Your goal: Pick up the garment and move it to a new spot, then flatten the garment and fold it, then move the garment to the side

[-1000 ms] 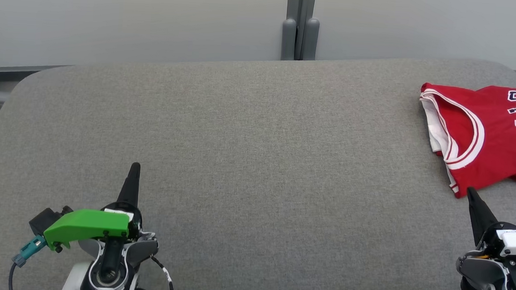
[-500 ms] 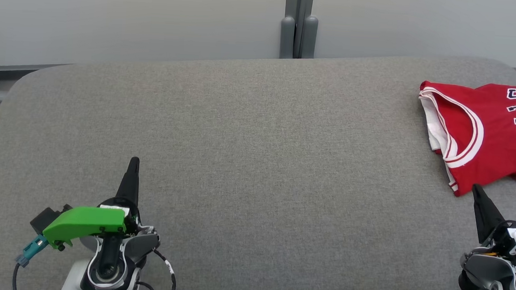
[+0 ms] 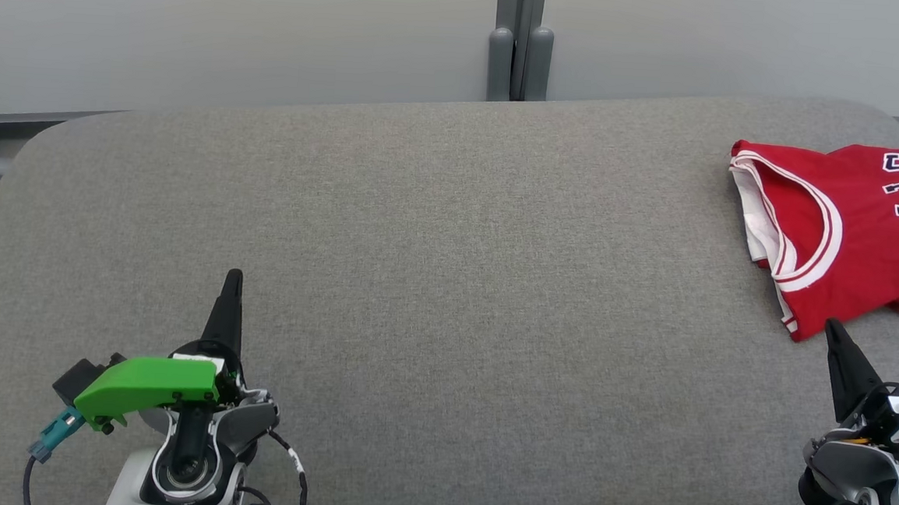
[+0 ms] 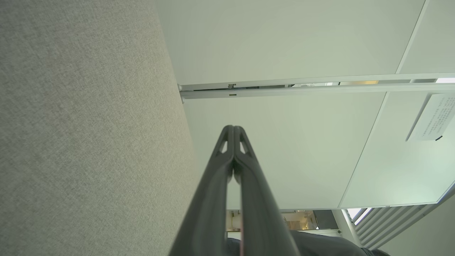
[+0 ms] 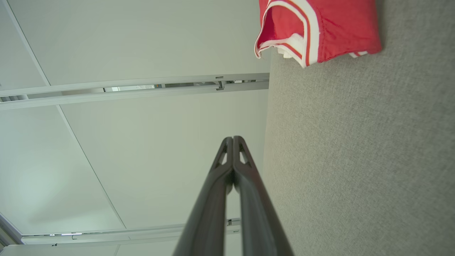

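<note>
Probably an office or lab, pale partition panels [image 3: 198,26], grey upholstered bench [image 3: 450,245], posted notice [image 4: 430,117]

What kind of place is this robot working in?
Probably an office or lab room: pale partition panels with a posted notice stand behind a grey fabric-covered surface, where a red jersey lies.

Open run: bench [image 3: 447,284] bare across left and middle. Red jersey [image 3: 849,230] lies folded at far right; wall panels [image 3: 237,29] bound the back edge.
</note>
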`<state>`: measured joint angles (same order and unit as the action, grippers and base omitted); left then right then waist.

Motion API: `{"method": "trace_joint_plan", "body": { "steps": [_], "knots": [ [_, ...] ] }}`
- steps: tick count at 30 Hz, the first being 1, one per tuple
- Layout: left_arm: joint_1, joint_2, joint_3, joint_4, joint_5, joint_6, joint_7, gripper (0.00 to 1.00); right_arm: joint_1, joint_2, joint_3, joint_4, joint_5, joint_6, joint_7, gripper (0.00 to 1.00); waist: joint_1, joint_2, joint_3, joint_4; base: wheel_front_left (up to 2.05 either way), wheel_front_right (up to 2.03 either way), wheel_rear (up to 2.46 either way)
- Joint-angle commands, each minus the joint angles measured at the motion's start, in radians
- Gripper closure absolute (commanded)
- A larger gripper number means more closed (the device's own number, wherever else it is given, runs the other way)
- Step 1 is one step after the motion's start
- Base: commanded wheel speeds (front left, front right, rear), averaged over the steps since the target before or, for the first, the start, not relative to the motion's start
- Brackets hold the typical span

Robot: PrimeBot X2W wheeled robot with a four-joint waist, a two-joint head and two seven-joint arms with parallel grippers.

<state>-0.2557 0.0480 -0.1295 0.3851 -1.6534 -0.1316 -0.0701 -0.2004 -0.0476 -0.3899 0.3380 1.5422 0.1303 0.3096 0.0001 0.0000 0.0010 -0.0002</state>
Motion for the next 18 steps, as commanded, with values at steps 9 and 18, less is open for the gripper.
{"method": "trace_joint_plan", "body": {
  "steps": [9,18],
  "knots": [
    [-0.010,0.000,0.004,-0.002,-0.011,-0.003,0.005,1.00,-0.009,-0.005,-0.002,0.001,0.006,0.001,0.002,1.00,-0.0001,0.0000,0.000,0.000,0.00,0.00,0.00],
    [-0.010,0.000,0.004,-0.002,-0.011,-0.003,0.005,1.00,-0.009,-0.005,-0.002,0.001,0.007,0.001,0.002,1.00,-0.0001,0.0000,0.000,0.000,0.00,0.00,0.00]
  ]
}}
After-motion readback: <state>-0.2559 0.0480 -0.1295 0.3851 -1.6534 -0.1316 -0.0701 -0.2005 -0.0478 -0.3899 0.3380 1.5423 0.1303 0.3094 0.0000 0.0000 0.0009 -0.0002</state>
